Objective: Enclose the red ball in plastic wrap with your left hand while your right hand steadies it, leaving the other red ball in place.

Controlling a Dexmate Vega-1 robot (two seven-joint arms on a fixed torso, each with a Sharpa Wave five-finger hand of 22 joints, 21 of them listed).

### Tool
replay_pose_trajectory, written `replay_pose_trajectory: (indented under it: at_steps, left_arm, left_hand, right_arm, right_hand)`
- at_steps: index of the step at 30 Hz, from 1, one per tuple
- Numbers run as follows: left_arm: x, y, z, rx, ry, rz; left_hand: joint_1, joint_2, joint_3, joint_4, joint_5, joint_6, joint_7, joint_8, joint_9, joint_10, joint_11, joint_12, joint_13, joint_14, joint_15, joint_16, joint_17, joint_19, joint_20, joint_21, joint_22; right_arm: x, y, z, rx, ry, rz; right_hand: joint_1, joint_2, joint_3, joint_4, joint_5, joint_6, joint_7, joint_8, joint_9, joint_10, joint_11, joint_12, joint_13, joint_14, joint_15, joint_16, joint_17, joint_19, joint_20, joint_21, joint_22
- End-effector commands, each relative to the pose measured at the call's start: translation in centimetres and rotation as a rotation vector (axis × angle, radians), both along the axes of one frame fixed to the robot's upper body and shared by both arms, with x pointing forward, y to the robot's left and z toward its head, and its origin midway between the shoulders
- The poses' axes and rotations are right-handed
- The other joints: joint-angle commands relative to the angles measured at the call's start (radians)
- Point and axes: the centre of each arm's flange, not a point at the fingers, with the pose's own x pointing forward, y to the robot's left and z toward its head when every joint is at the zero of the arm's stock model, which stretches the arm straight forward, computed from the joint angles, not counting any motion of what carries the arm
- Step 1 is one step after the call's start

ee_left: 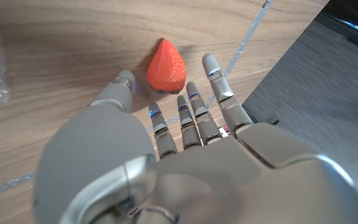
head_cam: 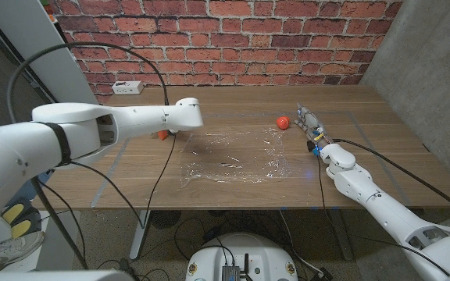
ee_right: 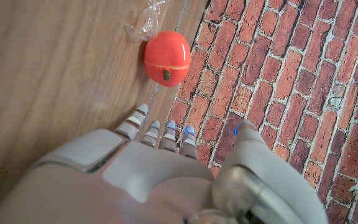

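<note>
Lying flat on the wooden table (head_cam: 381, 168), clear wrap (head_cam: 229, 156) is hard to make out. Two red things: a strawberry mostly hidden behind the left hand (ee_left: 185, 118), a ball just left of the right hand (head_cam: 312, 129). Both hands hold nothing, fingers apart. Brick wall (head_cam: 233, 39) behind.
</note>
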Motion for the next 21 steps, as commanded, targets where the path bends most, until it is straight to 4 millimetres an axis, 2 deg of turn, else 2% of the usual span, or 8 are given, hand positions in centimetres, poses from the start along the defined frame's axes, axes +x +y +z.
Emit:
replay_pose_trajectory:
  at_steps: [1,5,7,10,12,13,14,21]
  left_arm:
    - [1.2,-0.2,-2.5,0.026,0.023,0.0]
    - [1.5,-0.2,-3.8,0.05,-0.001,-0.021]
    - [1.5,-0.1,-4.3,0.067,-0.035,-0.025]
    - [1.5,0.1,-4.9,0.083,-0.11,-0.034]
    - [1.4,0.4,-5.3,0.082,-0.164,-0.042]
    - [1.3,0.6,-5.4,0.085,-0.194,-0.042]
    - [1.3,0.7,-5.5,0.086,-0.21,-0.04]
    - [1.2,1.4,-5.7,0.082,-0.264,-0.045]
  left_hand:
    - [0.053,0.001,-0.005,-0.001,0.001,-0.033,0.002,-0.009,0.005,-0.002,0.003,-0.007,0.01,0.019,-0.018,0.009,0.0,0.05,-0.024,0.026,0.003]
    - [0.123,0.015,-0.01,0.004,0.003,0.024,0.023,0.015,0.009,0.049,0.0,0.017,0.024,0.101,-0.053,0.047,0.007,0.111,-0.072,0.057,0.003]
    - [0.185,0.03,-0.002,0.002,0.008,0.098,0.049,0.036,0.012,0.102,-0.009,0.04,0.036,0.159,-0.087,0.068,0.011,0.158,-0.128,0.087,0.004]
    - [0.308,0.063,0.034,-0.002,0.021,0.289,0.12,0.09,0.025,0.239,-0.036,0.102,0.067,0.302,-0.141,0.105,0.013,0.207,-0.192,0.147,0.004]
    - [0.408,0.057,0.015,-0.005,0.019,0.446,0.185,0.142,0.047,0.333,-0.053,0.153,0.097,0.41,-0.171,0.168,0.059,0.236,-0.226,0.201,0.004]
    - [0.464,0.049,0.002,-0.007,0.021,0.527,0.232,0.181,0.072,0.382,-0.066,0.185,0.118,0.462,-0.175,0.193,0.081,0.255,-0.246,0.237,0.005]
    - [0.507,0.05,-0.001,-0.001,0.026,0.57,0.242,0.207,0.101,0.416,-0.074,0.215,0.143,0.503,-0.179,0.208,0.11,0.264,-0.26,0.263,0.0]
    - [0.535,0.043,0.0,0.006,0.031,0.615,0.269,0.221,0.121,0.481,-0.065,0.273,0.188,0.577,-0.184,0.209,0.137,0.278,-0.267,0.301,-0.003]
  right_arm:
    - [-0.2,-0.1,-0.3,-0.017,0.012,-0.023]
    - [-0.1,-0.1,-0.3,-0.027,0.016,-0.025]
    - [-0.1,-0.1,-0.1,-0.037,0.014,-0.031]
    - [0.1,-0.2,0.3,-0.04,0.013,-0.039]
    - [0.2,-0.2,0.6,-0.05,0.013,-0.045]
    - [0.2,-0.3,0.7,-0.057,0.013,-0.044]
    - [0.3,-0.2,0.7,-0.056,0.016,-0.047]
    - [0.4,-0.3,0.7,-0.062,0.014,-0.044]
  right_hand:
    - [-0.006,-0.004,0.001,-0.002,-0.002,0.006,-0.002,0.005,0.002,0.011,0.01,0.006,0.006,0.01,0.001,0.006,0.003,0.011,0.001,0.006,0.005]
    - [-0.005,-0.003,0.002,-0.003,-0.001,0.007,-0.001,0.004,0.002,0.015,0.011,0.006,0.006,0.019,0.002,0.008,0.003,0.016,0.002,0.007,0.005]
    - [-0.005,-0.003,0.003,-0.004,-0.001,0.008,0.0,0.004,0.003,0.018,0.015,0.007,0.006,0.02,0.002,0.008,0.003,0.019,0.001,0.008,0.005]
    - [-0.003,-0.003,0.005,-0.006,-0.001,0.009,0.003,0.004,0.003,0.022,0.014,0.006,0.006,0.03,0.008,0.01,0.002,0.025,0.001,0.009,0.005]
    - [-0.003,-0.002,0.006,-0.007,-0.001,0.009,0.002,0.004,0.003,0.022,0.013,0.005,0.006,0.031,0.005,0.009,0.002,0.026,-0.001,0.009,0.005]
    - [-0.002,-0.003,0.006,-0.008,-0.001,0.01,0.002,0.004,0.003,0.022,0.012,0.004,0.006,0.033,0.006,0.008,0.002,0.027,-0.002,0.009,0.005]
    - [-0.002,-0.003,0.006,-0.008,-0.001,0.01,0.003,0.004,0.003,0.023,0.012,0.004,0.006,0.033,0.007,0.008,0.002,0.029,-0.002,0.009,0.005]
    - [-0.001,-0.002,0.008,-0.01,-0.001,0.012,0.004,0.004,0.003,0.027,0.015,0.004,0.006,0.036,0.006,0.007,0.002,0.033,-0.007,0.01,0.005]
